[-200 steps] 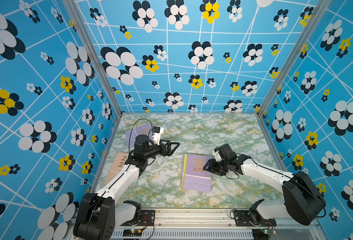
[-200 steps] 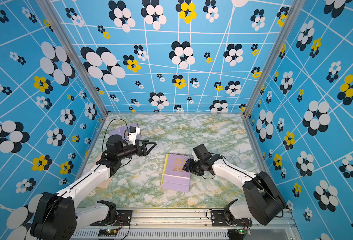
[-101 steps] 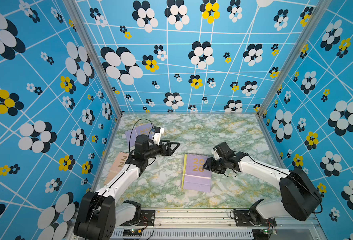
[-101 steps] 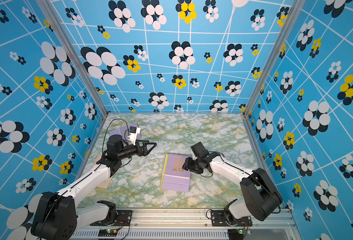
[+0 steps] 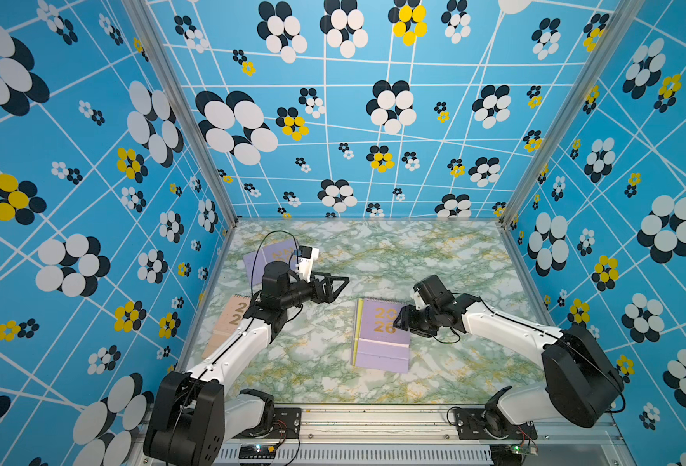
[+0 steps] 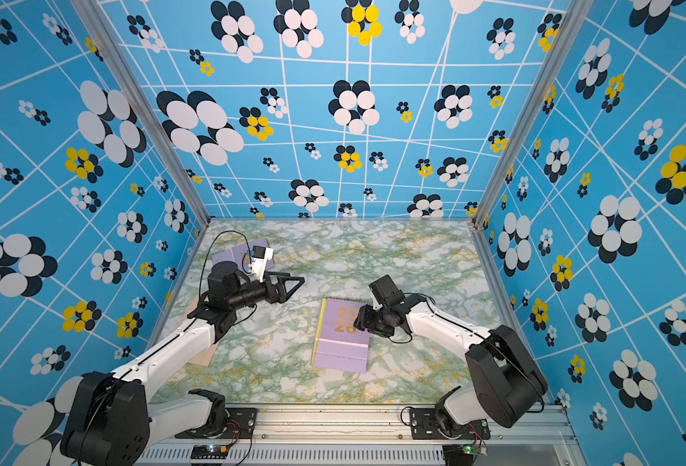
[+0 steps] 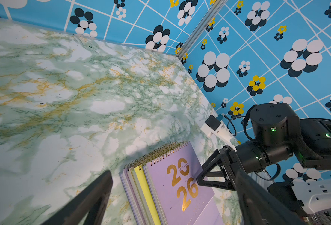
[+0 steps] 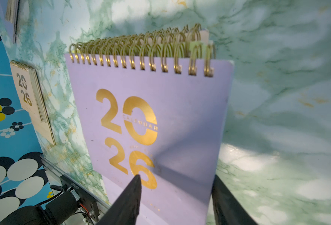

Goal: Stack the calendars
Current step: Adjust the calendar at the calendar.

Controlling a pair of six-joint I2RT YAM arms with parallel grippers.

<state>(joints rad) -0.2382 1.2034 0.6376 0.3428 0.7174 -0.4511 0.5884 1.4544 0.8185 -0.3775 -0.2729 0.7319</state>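
A stack of calendars (image 5: 379, 343) lies mid-table, its lavender cover with gold "20 26" on top and a yellow-green calendar (image 7: 144, 187) showing under it. My right gripper (image 5: 401, 322) is open at the stack's right edge. One of its fingers (image 8: 133, 191) is over the lavender cover (image 8: 160, 109) and the other sits just off the edge. My left gripper (image 5: 335, 284) hangs wide open above bare table, left of the stack, holding nothing. A second lavender calendar (image 5: 268, 256) lies back left. A peach calendar (image 5: 230, 318) lies by the left wall, partly behind my left arm.
Blue flower-patterned walls (image 5: 373, 121) close in the green marble table (image 5: 413, 250) on three sides. A metal rail (image 5: 373, 419) with both arm bases runs along the front edge.
My right gripper has crept slightly left onto the stack's right edge. The left arm and the other calendars have not moved, but the stack's top calendar has shifted slightly left.
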